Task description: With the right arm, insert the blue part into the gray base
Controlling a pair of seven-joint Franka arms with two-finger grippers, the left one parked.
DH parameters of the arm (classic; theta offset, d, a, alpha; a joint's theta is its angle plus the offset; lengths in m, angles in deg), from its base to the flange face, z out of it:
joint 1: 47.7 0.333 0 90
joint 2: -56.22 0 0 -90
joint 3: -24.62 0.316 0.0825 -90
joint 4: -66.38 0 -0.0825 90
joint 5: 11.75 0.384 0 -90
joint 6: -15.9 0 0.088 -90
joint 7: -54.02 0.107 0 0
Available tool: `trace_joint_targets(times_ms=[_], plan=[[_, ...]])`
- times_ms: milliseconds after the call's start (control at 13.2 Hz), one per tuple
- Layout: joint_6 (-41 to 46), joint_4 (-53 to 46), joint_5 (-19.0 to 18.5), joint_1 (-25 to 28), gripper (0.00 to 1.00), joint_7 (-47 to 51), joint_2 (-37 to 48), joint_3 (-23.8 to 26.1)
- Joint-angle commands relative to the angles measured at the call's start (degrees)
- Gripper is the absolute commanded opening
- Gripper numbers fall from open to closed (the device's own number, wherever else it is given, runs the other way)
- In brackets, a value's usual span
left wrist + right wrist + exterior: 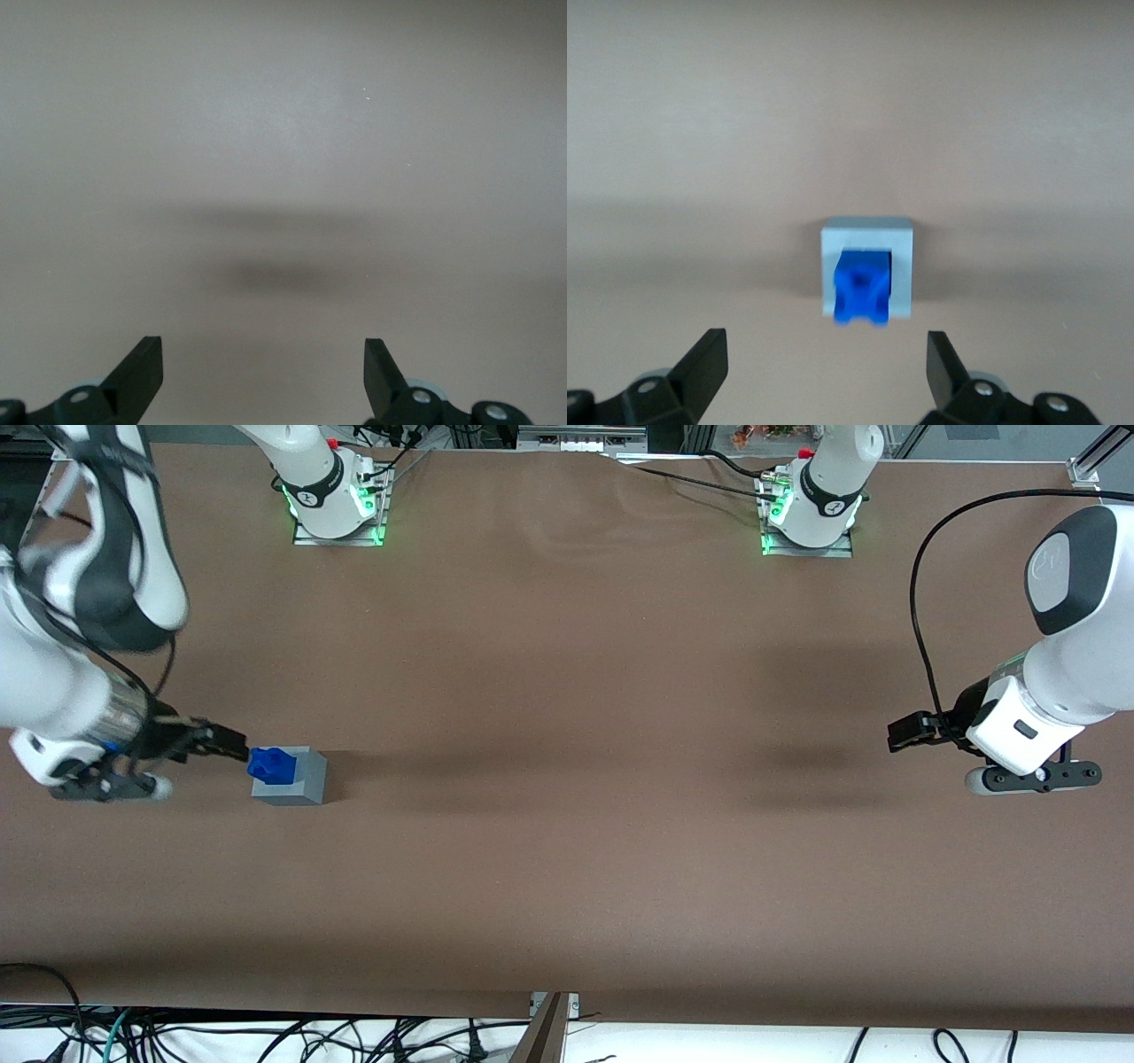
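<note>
The gray base (299, 781) stands on the brown table toward the working arm's end. The blue part (270, 764) sits in the recessed face of the base and sticks out of it toward my gripper. My right gripper (236, 746) hovers well above the blue part. In the right wrist view the blue part (861, 289) shows inside the gray base (868, 235), ahead of the gripper (827, 343). The gripper is open, and only bare table lies between its black fingertips (709, 350).
The brown table (567, 824) stretches wide toward the parked arm's end. Two arm bases (337, 505) (808, 509) stand at the table edge farthest from the front camera. Loose cables (266, 1036) hang below the nearest edge.
</note>
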Motion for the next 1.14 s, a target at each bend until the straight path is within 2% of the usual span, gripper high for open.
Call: trace_joint_targets(times_ms=[0, 227, 455, 682, 1061], plan=[[7.4, -0.5, -0.3, 0.0, 0.99, 0.3, 5.7, 0.3], [9.1, 4.7, -0.4, 0.0, 0.99, 0.8, 12.1, 0.2], [9.8, 2.1, -0.8, 0.0, 0.99, 0.0, 12.0, 0.2], [10.6, 1.3, -5.3, 1.0, 0.99, 0.0, 11.8, 0.9], [12.4, 1.3, -5.2, 1.0, 0.99, -0.1, 11.9, 1.0]])
